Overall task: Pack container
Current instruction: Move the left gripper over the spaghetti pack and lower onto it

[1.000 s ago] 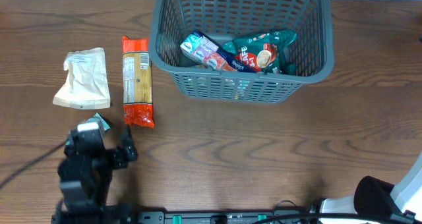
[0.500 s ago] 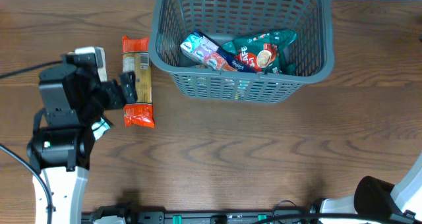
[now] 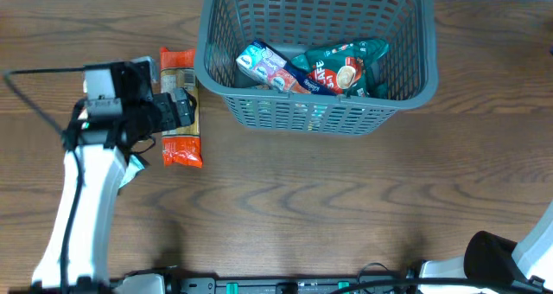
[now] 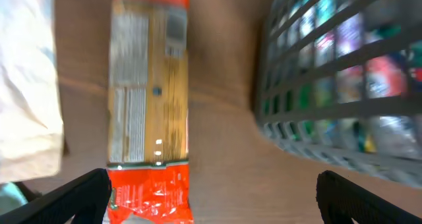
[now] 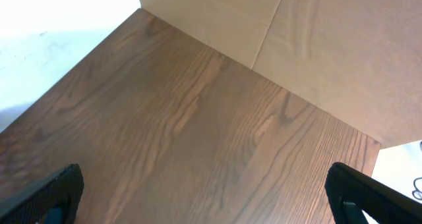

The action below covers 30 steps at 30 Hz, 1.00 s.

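Observation:
The container is a dark grey lattice basket (image 3: 302,104) at the back centre, with several snack packets (image 3: 311,69) inside. It also shows on the right of the left wrist view (image 4: 330,85). A long orange packet (image 3: 181,147) lies on the table just left of the basket and shows in the left wrist view (image 4: 148,99). My left gripper (image 3: 183,109) is open and empty above that packet, with its fingers wide apart in the left wrist view (image 4: 214,201). My right gripper (image 5: 204,197) is open and empty over bare wood, far from the basket.
A white pouch (image 4: 26,85) lies left of the orange packet, mostly under my left arm in the overhead view. A small teal packet (image 3: 130,169) peeks out from under that arm. The right arm's base (image 3: 510,259) is at the front right corner.
My left arm has swung from the front left of the table back and to the right, ending over the orange packet. Its gripper stays open. The right arm has not moved.

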Tool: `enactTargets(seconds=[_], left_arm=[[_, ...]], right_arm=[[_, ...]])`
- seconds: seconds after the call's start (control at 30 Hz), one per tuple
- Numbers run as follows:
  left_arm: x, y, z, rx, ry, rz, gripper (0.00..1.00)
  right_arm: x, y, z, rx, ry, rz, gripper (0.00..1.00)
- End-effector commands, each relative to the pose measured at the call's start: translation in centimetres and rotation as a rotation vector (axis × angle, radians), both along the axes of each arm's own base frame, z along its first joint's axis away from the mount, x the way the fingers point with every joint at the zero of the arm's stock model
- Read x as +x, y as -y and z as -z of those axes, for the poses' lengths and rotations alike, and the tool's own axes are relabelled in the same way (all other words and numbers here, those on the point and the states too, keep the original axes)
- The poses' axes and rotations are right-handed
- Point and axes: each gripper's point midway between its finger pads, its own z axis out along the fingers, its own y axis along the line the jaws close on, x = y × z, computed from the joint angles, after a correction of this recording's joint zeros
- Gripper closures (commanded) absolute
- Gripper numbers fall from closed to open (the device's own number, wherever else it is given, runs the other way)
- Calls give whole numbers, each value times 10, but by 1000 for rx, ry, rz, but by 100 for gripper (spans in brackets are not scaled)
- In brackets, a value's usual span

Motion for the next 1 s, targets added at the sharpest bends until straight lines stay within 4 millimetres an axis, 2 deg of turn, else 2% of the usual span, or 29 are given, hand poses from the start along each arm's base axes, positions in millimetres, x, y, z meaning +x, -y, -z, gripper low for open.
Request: enactTargets(seconds=[0.0, 0.27, 0.53, 0.73, 0.97], left_arm=[[11, 5, 5, -33, -24, 22, 2], [11, 8, 51, 23, -133, 102, 1], [9, -7, 74, 130, -183, 118, 2], [17, -10, 66, 148, -167, 112, 2], [40, -21, 28, 207, -124, 80, 2]], right_arm=[[-3, 2, -4, -15, 0, 7, 1], [-3, 2, -4, -15, 0, 7, 1], [-3, 2, -4, -15, 0, 7, 1], [-3, 2, -4, -15, 0, 7, 1], [-3, 2, -4, -15, -1, 7, 1]])
